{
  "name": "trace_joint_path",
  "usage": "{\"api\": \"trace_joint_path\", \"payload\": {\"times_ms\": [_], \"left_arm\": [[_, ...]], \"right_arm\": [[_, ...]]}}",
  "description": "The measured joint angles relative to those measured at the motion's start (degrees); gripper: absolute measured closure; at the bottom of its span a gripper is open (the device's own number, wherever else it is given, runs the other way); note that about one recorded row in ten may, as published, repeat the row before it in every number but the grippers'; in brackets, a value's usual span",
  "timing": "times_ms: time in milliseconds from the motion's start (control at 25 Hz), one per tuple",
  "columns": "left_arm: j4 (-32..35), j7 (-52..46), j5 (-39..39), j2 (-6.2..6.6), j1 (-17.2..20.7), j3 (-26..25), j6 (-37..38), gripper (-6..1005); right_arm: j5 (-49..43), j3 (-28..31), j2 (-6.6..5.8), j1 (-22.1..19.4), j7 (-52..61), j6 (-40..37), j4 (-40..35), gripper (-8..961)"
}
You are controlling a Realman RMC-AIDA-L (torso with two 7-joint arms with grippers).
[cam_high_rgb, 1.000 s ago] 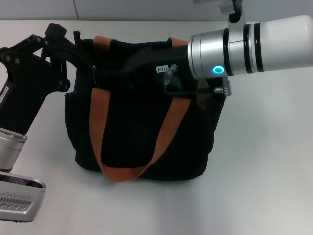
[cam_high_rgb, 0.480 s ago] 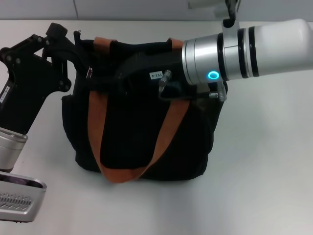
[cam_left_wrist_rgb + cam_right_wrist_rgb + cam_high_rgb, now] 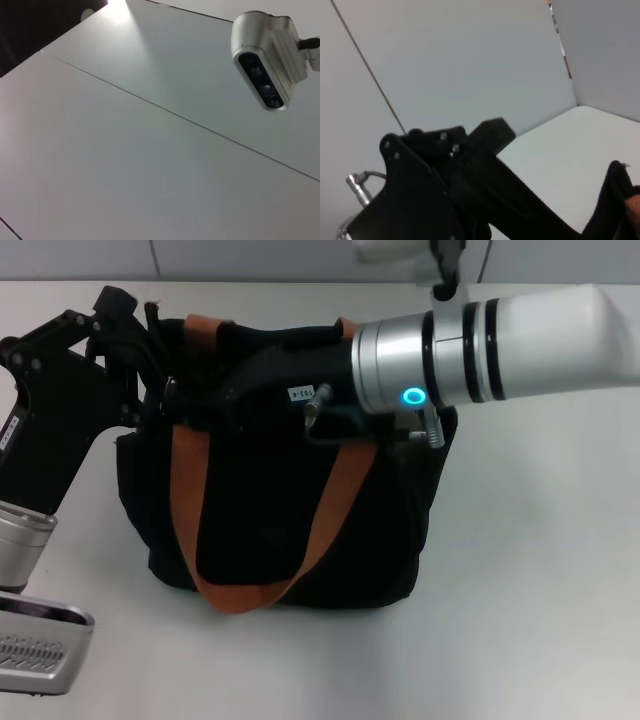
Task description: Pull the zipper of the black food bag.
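Observation:
The black food bag (image 3: 270, 500) stands upright mid-table in the head view, with its rust-orange handles (image 3: 330, 510) hanging down the front. My right gripper (image 3: 180, 395) reaches from the right across the bag's top rim and is closing on the small silver zipper (image 3: 171, 389) near the bag's top left corner. My left gripper (image 3: 150, 335) sits at that same corner and grips the bag's black fabric edge. The right wrist view shows the black gripper body (image 3: 435, 185) and a bit of the bag's edge (image 3: 615, 200). The cream lining is hidden.
The bag stands on a white table (image 3: 540, 600) with a wall close behind. The left arm's silver wrist camera housing (image 3: 35, 645) sits at the front left. The left wrist view shows only white panels and a grey camera unit (image 3: 265, 60).
My right gripper has moved left along the bag's top rim. The bag's top left side has shifted slightly left. The left gripper has stayed in place.

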Motion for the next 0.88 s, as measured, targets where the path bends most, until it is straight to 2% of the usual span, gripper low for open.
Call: {"api": "trace_joint_path", "payload": {"times_ms": [240,320,480,560,880], "left_arm": [[0.06,0.0,0.07,0.0,0.1,0.0,0.36,986],[0.12,0.0,0.09,0.0,0.16,0.0,0.39,986],[0.26,0.0,0.09,0.0,0.24,0.0,0.68,986],[0.39,0.0,0.1,0.0,0.52,-0.01,0.6,985],[1.21,0.63,-0.16,0.03,1.97,-0.43,-3.53,985]], "right_arm": [[3.38,-1.19,0.0,-1.2,-3.3,0.53,0.01,639],[5.08,-0.86,-0.04,-2.6,-4.99,-0.75,-0.23,852],[5.56,0.87,-0.35,-4.72,-5.35,-3.05,-1.1,889],[5.3,4.9,-0.53,-6.6,-5.67,-6.91,-1.42,907],[2.4,12.11,-0.66,-8.09,-5.99,-13.62,-1.3,941]]}}
